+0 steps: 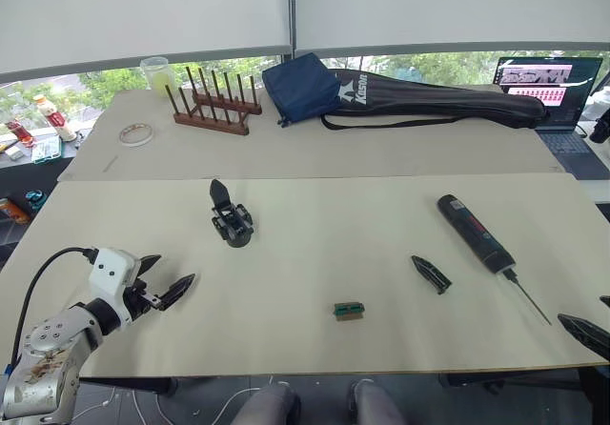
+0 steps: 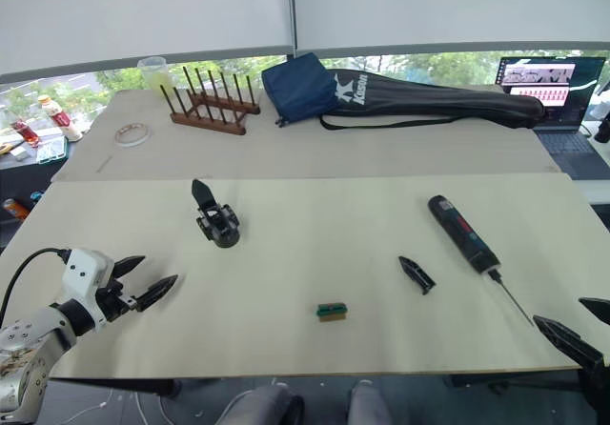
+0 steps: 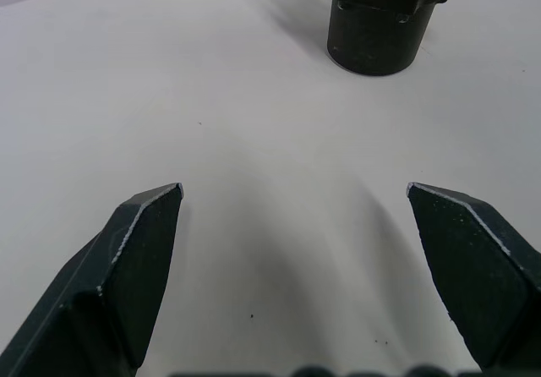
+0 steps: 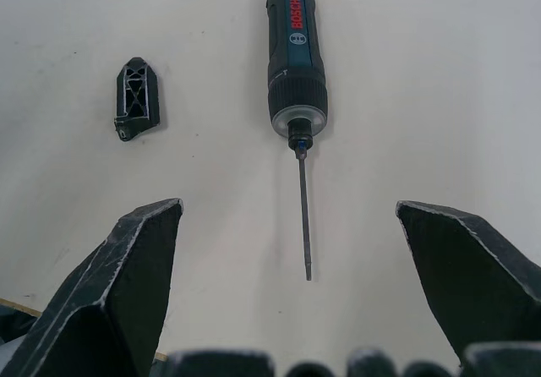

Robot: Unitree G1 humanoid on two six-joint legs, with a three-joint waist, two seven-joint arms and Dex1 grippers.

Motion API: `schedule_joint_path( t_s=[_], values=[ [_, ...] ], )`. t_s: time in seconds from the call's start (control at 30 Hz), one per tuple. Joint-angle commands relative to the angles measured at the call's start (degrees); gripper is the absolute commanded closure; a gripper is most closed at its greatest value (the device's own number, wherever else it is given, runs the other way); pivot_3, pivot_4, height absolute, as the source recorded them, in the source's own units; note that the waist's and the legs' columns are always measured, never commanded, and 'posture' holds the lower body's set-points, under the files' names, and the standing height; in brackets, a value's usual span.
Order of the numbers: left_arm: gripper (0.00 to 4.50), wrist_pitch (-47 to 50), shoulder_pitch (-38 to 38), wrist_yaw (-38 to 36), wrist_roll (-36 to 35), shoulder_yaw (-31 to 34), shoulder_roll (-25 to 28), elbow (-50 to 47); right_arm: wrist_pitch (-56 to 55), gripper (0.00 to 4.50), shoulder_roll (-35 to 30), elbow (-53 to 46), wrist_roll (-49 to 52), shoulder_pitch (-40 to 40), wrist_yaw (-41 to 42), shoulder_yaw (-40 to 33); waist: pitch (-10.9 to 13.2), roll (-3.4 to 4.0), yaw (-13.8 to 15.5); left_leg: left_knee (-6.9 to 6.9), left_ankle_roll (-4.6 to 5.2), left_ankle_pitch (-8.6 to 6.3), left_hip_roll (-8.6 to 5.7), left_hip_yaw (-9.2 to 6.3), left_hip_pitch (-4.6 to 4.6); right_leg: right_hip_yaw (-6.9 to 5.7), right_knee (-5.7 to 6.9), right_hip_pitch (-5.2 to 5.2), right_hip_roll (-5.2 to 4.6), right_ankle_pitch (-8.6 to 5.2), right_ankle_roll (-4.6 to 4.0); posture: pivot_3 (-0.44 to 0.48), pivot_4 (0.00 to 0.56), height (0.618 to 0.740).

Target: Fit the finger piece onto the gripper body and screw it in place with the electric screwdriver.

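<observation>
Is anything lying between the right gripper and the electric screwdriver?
Nothing visible. The right gripper, fingers open, faces the electric screwdriver across bare table. The finger piece lies off to one side, clear of that path.

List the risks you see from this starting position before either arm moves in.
1. The electric screwdriver lies with its thin bit pointing at the open right gripper; a careless approach might hit the bit and roll the tool.
2. The finger piece is small and lies flat, so the pointed fingers may push it rather than pinch it.
3. The gripper body stands unsupported ahead of the open left gripper and could tip when grasped.
</observation>
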Motion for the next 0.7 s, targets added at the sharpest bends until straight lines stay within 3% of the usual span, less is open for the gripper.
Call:
schedule_joint_path(
  t_s=[0.03,0.27,0.47,0.7],
  values=[
    [0.0,-2.08,-1.52,-1.04,0.7,-1.65,0.32,-1.04,0.9,0.02,-2.22,-3.23,1.23,-1.7,-0.61,-1.4,0.0,0.0,0.0,0.0,0.0,0.0,0.0,0.0,0.0,0.0,0.0,0.0,0.0,0.0,0.0,0.0,0.15,0.74],
    [0.0,-7.41,-12.49,-5.8,5.37,-10.28,0.96,8.38,7.29,0.02,-10.58,-14.65,7.8,-11.29,-0.24,5.82,0.04,-0.03,-0.12,0.0,-0.21,0.13,0.16,0.03,0.05,-0.13,0.05,-0.01,0.15,0.09,-0.13,0.0,0.15,0.74],
    [0.0,-11.61,-17.16,-7.58,7.14,-13.74,-0.3,13.14,13.99,0.02,-13.84,-20.81,21.89,-21.06,-3.02,10.73,0.11,-0.14,-0.13,-0.1,0.01,0.37,0.11,0.08,-0.05,-0.1,-0.1,-0.1,0.06,0.09,-0.15,0.0,0.15,0.74],
    [0.0,-13.61,-22.7,-7.62,7.55,-14.61,-1.62,20.03,11.86,0.02,-14.27,-24.32,21.11,-24.78,-4.24,17.22,0.27,-0.42,0.21,-0.05,0.0,0.38,0.1,0.05,-0.11,-0.15,-0.16,-0.1,0.05,0.11,-0.18,0.0,0.15,0.74]
  ],
)
